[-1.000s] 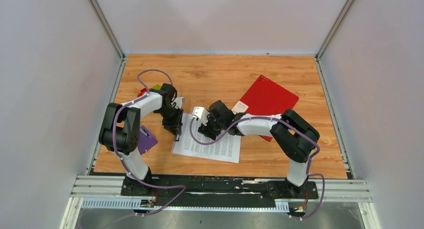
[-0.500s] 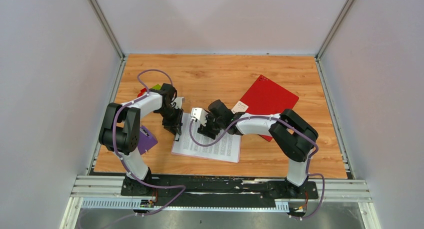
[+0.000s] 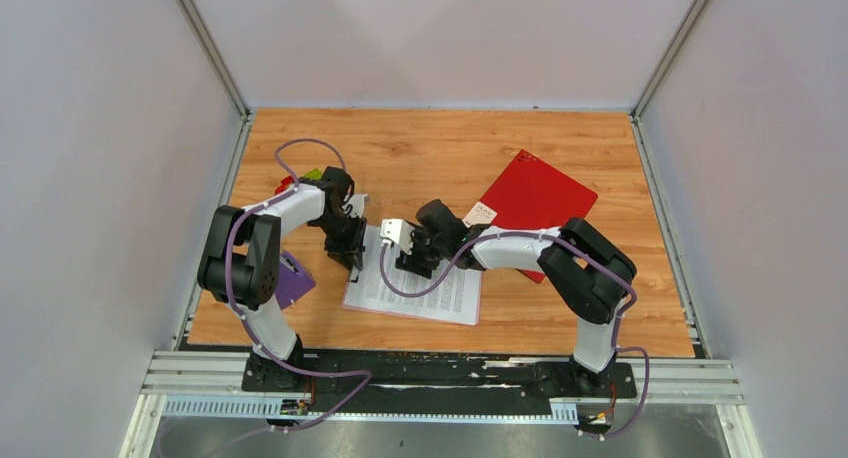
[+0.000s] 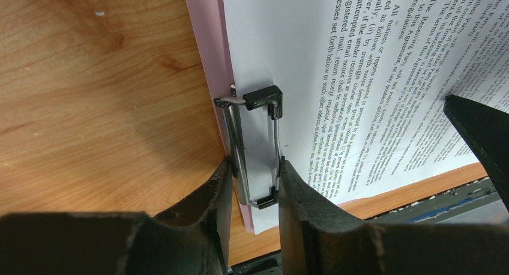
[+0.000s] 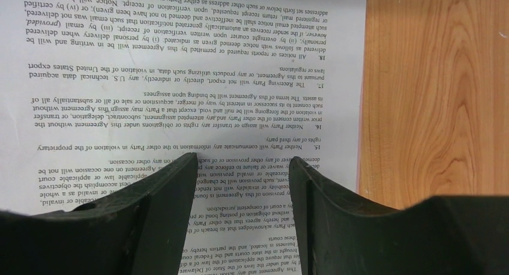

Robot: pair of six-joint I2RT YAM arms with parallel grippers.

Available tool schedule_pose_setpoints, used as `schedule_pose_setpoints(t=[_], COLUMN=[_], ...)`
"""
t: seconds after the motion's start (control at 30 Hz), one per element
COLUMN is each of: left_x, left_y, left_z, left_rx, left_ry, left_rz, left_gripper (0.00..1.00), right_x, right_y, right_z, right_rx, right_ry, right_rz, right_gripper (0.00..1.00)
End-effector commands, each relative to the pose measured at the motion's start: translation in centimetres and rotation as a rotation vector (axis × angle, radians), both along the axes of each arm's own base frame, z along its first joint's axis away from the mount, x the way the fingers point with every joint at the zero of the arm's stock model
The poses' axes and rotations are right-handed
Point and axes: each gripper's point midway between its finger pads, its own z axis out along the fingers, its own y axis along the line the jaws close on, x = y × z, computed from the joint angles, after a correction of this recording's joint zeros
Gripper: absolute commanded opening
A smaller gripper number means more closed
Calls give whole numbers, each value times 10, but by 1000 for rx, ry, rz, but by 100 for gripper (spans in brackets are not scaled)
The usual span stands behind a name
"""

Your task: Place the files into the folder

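The files (image 3: 425,290) are white printed sheets lying on a pink folder (image 4: 207,41), whose edge shows along their left side. A metal clip (image 4: 252,137) sits on that left edge over the sheets (image 4: 360,53). My left gripper (image 3: 352,261) is shut on the clip, with one finger against each side of it (image 4: 254,167). My right gripper (image 3: 408,264) is open, low over the upper middle of the sheets (image 5: 243,164). Printed text (image 5: 180,77) shows between its fingers, and it holds nothing. One right finger (image 4: 483,131) shows in the left wrist view.
A red folder (image 3: 535,200) lies at the back right, partly under the right arm. A purple object (image 3: 294,280) lies by the left arm. Small green (image 3: 313,174) and red (image 3: 284,185) things lie behind the left gripper. Walls enclose the wooden table (image 3: 430,148).
My right wrist has shifted and turned slightly. The left gripper and the sheets have not moved.
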Motion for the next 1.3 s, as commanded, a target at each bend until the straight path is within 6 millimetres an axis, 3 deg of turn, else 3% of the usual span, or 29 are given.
schedule_pose_setpoints(t=[0.0, 0.1, 0.27, 0.43, 0.47, 0.5, 0.67, 0.77, 1.0, 1.27], left_x=[4, 4, 9, 17, 19, 20, 25, 31, 31, 16], left_y=[-4, -7, -8, -14, -15, -16, -15, -14, -27, -31], left_z=[6, 9, 27, 54, 58, 62, 82, 98, 125, 116], left_rx=[-18, -40, -42, -79, -87, -92, -88, -91, -155, -174], left_ry=[-28, -27, -70, -118, -126, -135, -190, -245, -386, -416], left_rz=[-14, -14, -3, 9, 9, 10, 23, 37, 39, 17], left_gripper=[0, 1, 36, 57, 71, 78, 85, 99, 100, 100], right_x=[-3, -2, 1, 6, 5, 3, 3, 11, 61, 92], right_y=[-11, -9, -6, -2, -2, -1, -11, -23, -83, -132], right_z=[-27, -25, -5, 37, 44, 51, 72, 75, 47, 35], right_rx=[-80, -75, -41, 59, 84, 107, 165, 151, -112, -178], right_ry=[20, 19, 23, 50, 64, 77, 130, 110, -139, -136], right_rz=[26, 25, -15, -101, -109, -118, -225, -309, -545, -668], right_gripper=[58, 60, 69, 72, 72, 72, 73, 72, 68, 63])
